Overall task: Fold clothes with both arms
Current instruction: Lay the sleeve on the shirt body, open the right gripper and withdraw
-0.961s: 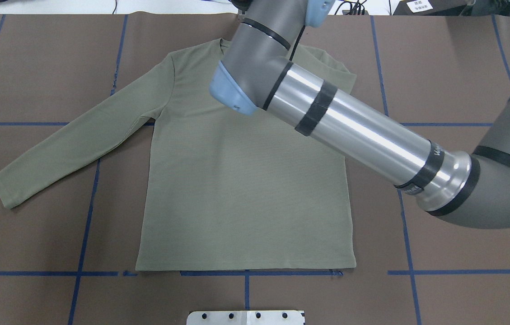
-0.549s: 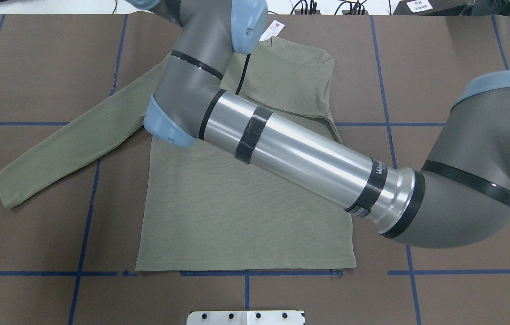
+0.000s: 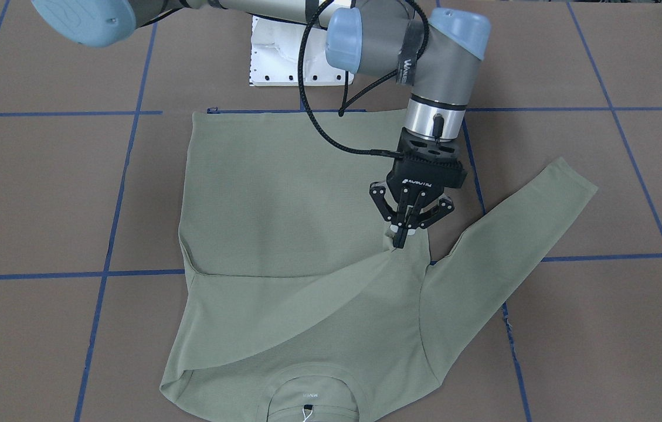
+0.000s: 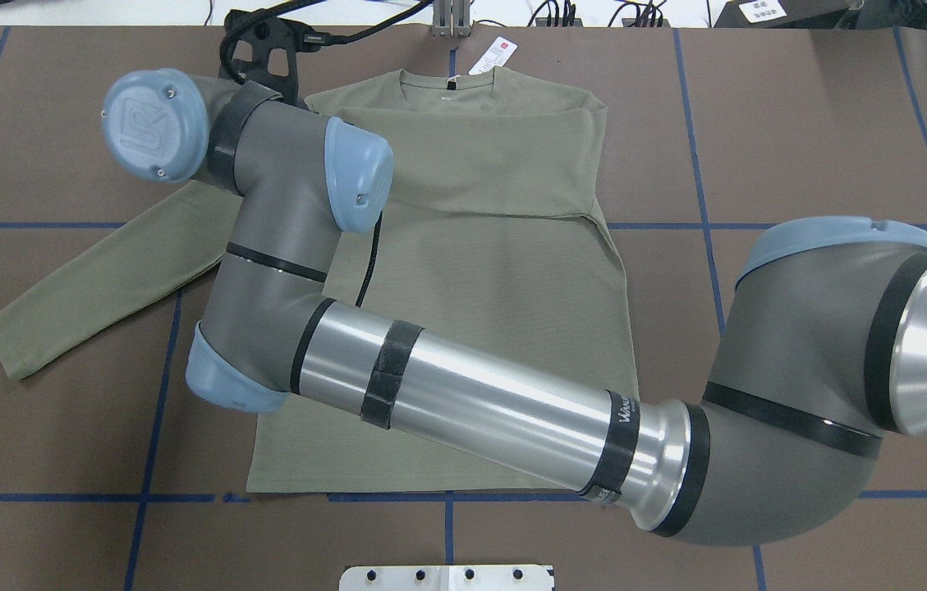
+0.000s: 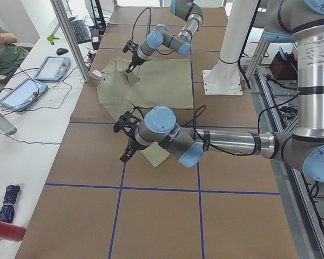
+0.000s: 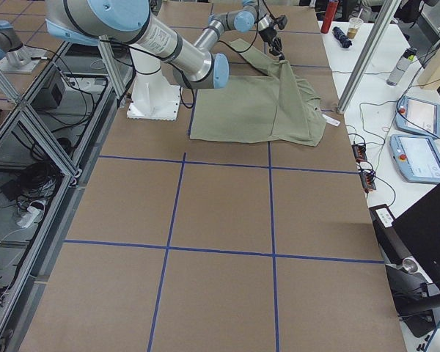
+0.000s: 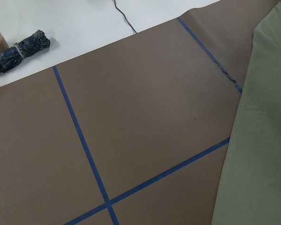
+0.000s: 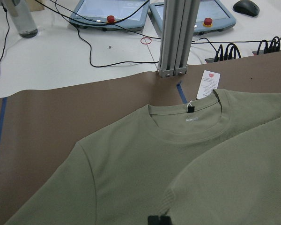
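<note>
- Over the last second, my right arm is sweeping from above the collar across to the robot's left side of the shirt, and it is taking one sleeve with it.
- That folded sleeve is now lying as a band across the chest. A second ago the chest was bare and flat.
- With the arm out of the way, the collar and the white hang tag are showing again at the far edge of the surface.
- The right tool is pinching the cuff end of the folded sleeve, fingers together on the cloth, just beside the shoulder seam of the other sleeve. The fabric is rising in a taut ridge to the fingers, so I am judging that the cuff is not yet laid down.
- The shirt is resting face up in the middle of the surface, hem toward the robot's base, and the body is not shifting between frames.
- The free sleeve is stretching out flat and unfolded.
- The left tool is hanging near the cuff of that free sleeve. Only the side view shows it, so I cannot tell whether its fingers are apart or together. Its wrist camera is looking at bare surface and a strip of green.
- For the task, I am reading this as the first sleeve fold nearly done, with release of the cuff and the second sleeve still to come.
</note>
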Robot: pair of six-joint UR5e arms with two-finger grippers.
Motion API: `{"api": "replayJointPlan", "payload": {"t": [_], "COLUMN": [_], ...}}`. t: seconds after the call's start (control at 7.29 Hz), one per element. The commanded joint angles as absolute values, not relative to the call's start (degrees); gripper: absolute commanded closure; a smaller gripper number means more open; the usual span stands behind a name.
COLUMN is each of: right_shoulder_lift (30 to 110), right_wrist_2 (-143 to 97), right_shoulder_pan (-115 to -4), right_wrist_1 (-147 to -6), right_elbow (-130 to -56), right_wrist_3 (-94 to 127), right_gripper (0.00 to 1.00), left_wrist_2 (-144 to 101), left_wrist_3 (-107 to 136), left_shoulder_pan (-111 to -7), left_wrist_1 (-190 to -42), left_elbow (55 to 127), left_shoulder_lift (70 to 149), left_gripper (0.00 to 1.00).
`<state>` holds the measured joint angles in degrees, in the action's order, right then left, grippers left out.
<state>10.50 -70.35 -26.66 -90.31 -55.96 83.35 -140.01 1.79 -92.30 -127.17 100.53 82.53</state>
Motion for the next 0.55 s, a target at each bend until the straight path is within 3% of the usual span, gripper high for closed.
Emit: {"api": "replayJointPlan", "payload": {"t": [0.0,0.41], "right_shoulder_lift": [10.0,10.0], "right_wrist_2": [-69.0,-67.6], "right_shoulder_pan": [-25.7,-26.1], "right_wrist_1": [-90.2,-84.8], "right_elbow": [-55.4,-51.8], "right_wrist_3": [82.3,81.8], "right_gripper": [1.00,1.00], "left_wrist_2": [-140.0,-140.0], "left_wrist_3": [1.7,1.7], "left_shoulder_pan": [-92.3,-92.3], "left_wrist_1": [-127.2,-127.2], "left_elbow": [100.2,100.0], "left_shoulder_lift": [82.5,82.5], "left_gripper": [0.00,0.00]}}
